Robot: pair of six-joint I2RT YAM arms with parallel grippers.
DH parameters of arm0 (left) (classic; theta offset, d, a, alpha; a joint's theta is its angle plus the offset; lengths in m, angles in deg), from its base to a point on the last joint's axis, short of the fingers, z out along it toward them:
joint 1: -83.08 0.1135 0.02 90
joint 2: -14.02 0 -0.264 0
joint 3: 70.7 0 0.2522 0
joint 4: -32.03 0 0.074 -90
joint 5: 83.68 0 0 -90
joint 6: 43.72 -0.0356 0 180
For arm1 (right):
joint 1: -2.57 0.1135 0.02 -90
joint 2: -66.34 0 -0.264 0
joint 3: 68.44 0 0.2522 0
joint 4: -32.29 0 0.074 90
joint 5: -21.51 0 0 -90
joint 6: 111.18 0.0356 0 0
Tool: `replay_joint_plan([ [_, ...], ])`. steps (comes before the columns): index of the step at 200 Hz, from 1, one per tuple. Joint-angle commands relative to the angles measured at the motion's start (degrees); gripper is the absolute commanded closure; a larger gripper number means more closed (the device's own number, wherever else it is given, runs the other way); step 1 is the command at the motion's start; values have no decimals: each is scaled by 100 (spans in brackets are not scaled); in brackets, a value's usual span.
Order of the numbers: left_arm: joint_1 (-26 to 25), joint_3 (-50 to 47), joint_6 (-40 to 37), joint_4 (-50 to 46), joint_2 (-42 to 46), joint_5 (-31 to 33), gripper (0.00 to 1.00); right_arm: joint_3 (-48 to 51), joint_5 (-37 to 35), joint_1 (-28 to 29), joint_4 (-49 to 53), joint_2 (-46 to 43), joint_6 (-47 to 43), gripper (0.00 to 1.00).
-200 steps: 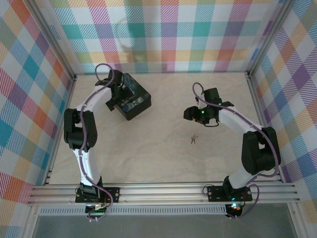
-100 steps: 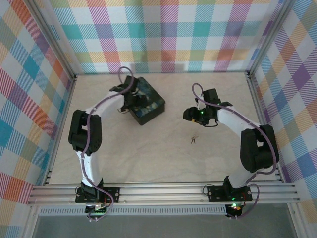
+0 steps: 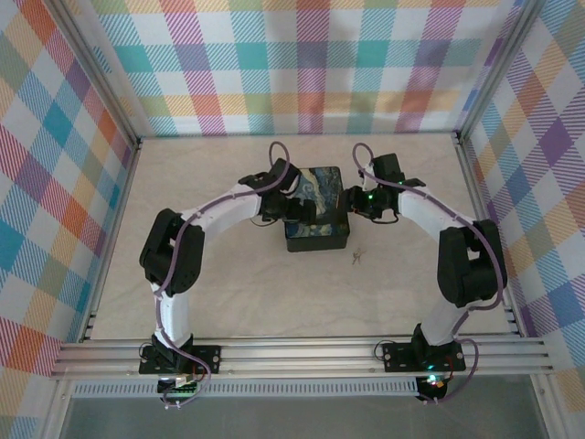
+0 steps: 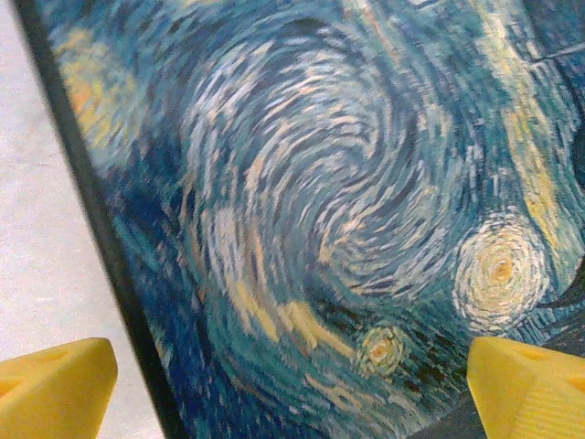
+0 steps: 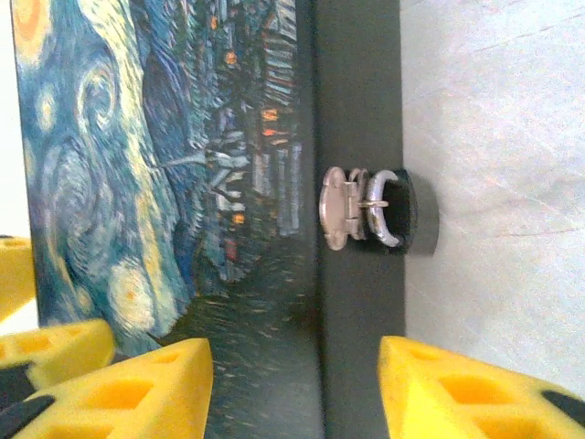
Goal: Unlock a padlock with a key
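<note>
A dark blue-and-yellow swirl-printed tin sits mid-table. My left gripper straddles its lid from the left. In the left wrist view the yellow fingertips stand wide, one outside the edge of the tin and one over its lid, not gripping it. The small silvery padlock hangs from a metal hasp on the tin's dark side wall. My right gripper is open just short of that wall, with nothing between its fingers. It sits at the tin's right end. The key lies on the table below the tin's right corner.
The beige table is ringed by plaid walls with an aluminium frame rail along the near edge. Both arms arch inward toward the tin from their bases.
My left gripper has moved the tin from the back left to the middle of the table, beside the right gripper. The right gripper's jaws have narrowed somewhat.
</note>
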Motion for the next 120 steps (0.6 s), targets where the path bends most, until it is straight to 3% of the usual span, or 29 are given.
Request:
replay_joint_plan([
  [1,540,286,-70,-825,-403,312,3,-167,562,369,-81,202,117,56],
  [43,933,1268,-264,-1016,-1063,-135,3,169,479,1453,-954,146,1108,52],
  [68,1101,1779,-180,-1025,-1376,-515,3,-144,504,2038,-1435,372,1514,50],
  [98,1161,2197,54,-1047,-1527,-797,4,-500,632,2183,-1819,709,1858,47],
  [120,1372,2235,460,-1178,-1354,-641,3,-789,481,2153,-1313,614,1524,45],
])
